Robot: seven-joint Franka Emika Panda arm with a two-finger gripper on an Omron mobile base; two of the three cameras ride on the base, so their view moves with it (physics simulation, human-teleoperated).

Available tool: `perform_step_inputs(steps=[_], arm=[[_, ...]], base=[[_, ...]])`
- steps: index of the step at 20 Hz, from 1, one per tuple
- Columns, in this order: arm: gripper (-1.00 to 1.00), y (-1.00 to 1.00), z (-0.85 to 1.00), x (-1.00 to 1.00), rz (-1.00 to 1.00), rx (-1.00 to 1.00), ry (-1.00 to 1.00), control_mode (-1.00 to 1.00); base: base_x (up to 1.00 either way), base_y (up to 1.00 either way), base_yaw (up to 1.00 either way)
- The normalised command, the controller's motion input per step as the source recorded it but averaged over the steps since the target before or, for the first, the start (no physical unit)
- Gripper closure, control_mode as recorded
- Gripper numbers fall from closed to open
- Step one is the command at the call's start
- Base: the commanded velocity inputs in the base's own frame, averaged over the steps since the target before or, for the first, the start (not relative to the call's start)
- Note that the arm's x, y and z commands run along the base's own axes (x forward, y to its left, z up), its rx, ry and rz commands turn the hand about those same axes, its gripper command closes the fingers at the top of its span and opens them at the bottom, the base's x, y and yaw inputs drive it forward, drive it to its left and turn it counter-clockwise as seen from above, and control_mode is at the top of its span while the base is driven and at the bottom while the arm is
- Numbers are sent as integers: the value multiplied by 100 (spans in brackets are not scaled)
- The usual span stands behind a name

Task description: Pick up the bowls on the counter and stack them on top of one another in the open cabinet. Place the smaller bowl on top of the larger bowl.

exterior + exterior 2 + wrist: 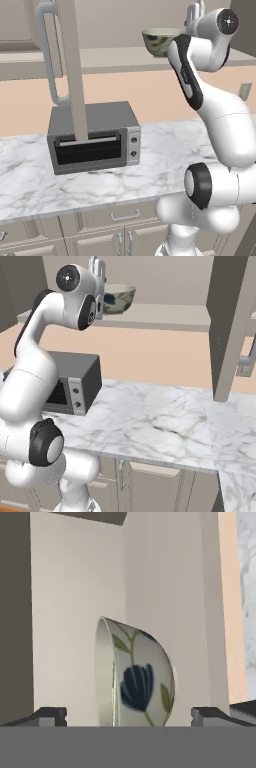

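A: Bowl: where does it sit?
B: On the cabinet shelf, between the released pincer's spread tips, apparently untouched.
A: Handling?
B: Probably rigid, glazed, slippery and breakable; take it across the rim.
A: Beyond it?
B: The cabinet's back wall.

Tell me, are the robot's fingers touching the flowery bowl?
Apart. In the hand view the two fingers stand wide on either side of the bowl, with pale cabinet wall showing between each tip and the bowl's sides.
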Motion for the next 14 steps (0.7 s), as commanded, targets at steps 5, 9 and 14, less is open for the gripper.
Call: perform_step_inputs(steps=[5,9,14], arm=[[-100,-9,15,-38,-1,2,-7,-100],[-100,-9,5,-48,-2,1,-5,-100],[-100,-9,0,-67,-1,0,-3,-100]], base=[[0,0,0],[0,0,0],[0,0,0]])
